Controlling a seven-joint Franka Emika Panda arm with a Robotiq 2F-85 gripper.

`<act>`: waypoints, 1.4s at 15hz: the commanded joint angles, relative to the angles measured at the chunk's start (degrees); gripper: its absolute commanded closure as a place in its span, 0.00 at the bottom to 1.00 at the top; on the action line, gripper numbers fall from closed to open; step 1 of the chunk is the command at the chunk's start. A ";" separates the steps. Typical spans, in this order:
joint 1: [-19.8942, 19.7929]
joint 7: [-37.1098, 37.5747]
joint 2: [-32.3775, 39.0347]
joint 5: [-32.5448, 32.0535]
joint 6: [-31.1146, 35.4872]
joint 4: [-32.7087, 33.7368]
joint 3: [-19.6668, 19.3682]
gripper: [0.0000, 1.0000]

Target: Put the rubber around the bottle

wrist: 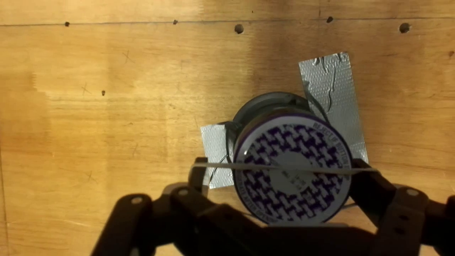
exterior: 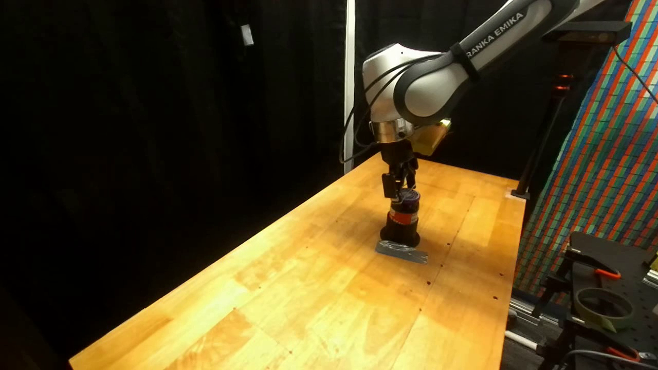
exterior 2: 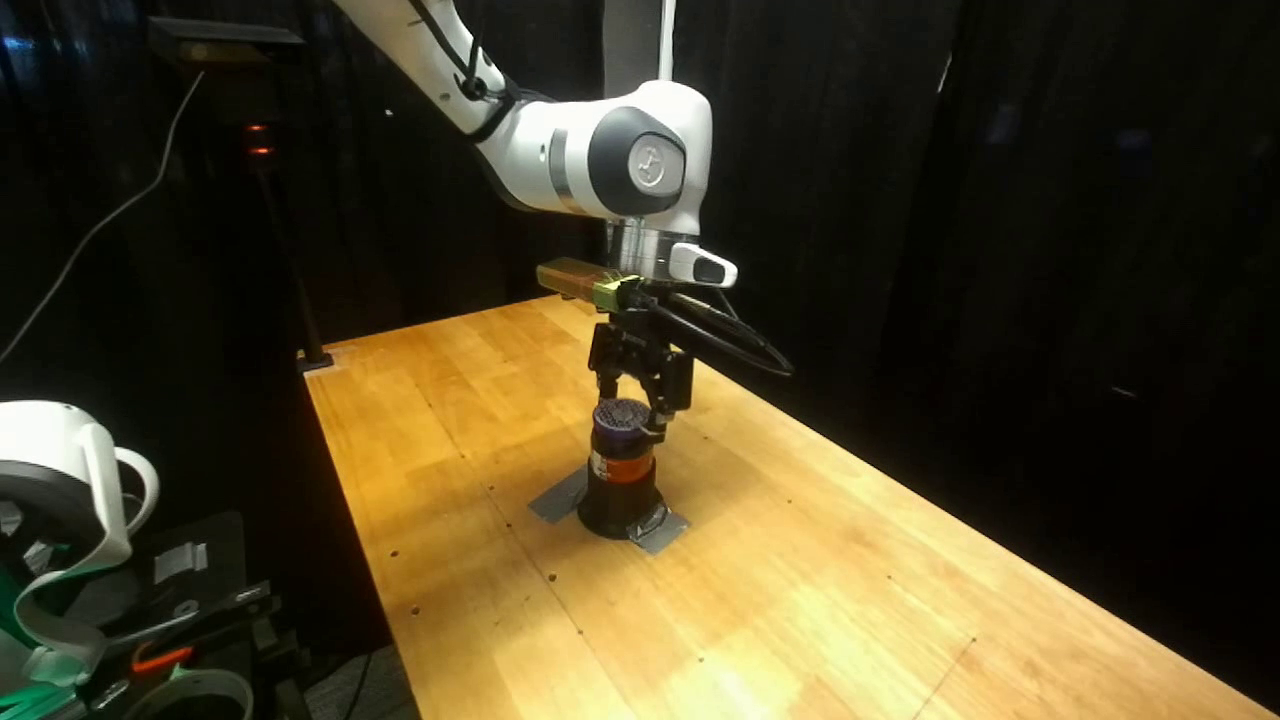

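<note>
In an exterior view: one bottle (exterior: pixel 404 217), orange-labelled, upright in a dark flared base (exterior: pixel 400 234), on a wooden table (exterior: pixel 308 288); gripper (exterior: pixel 402 192) at its twelve o'clock.

In an exterior view: grey tape strips (exterior 2: pixel 560 497) at the base's four and nine o'clock; purple lid (exterior 2: pixel 621 415) beneath the gripper.

In the wrist view: one rubber band (wrist: pixel 256 166), pale, taut over the lid, between fingertips (wrist: pixel 197 176) spread apart at the lid's nine and three o'clock; contact with the lid cannot be told.

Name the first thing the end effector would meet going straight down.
Probably the bottle's lid, beneath the rubber band stretched across the end effector; how far below is unclear.
</note>
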 commanded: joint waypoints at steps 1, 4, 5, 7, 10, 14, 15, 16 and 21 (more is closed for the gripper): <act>-1.10 -2.03 -3.14 2.34 -1.90 -2.82 0.74 0.00; -1.58 -2.15 -4.65 3.25 0.70 -5.83 0.64 0.00; -1.71 -2.06 -5.42 3.40 2.77 -7.75 0.64 0.00; -1.93 -2.49 -6.54 3.91 4.86 -10.27 0.76 0.00; -2.06 -2.84 -9.07 4.12 8.67 -14.71 0.72 0.00; -2.35 -3.56 -12.56 4.18 13.37 -20.05 0.75 0.00; -2.32 -3.71 -13.31 3.89 14.86 -21.30 0.73 0.00; -2.46 -4.24 -14.02 4.30 16.10 -22.48 0.91 0.12; -1.90 -4.47 -15.79 1.59 26.51 -28.65 0.30 0.58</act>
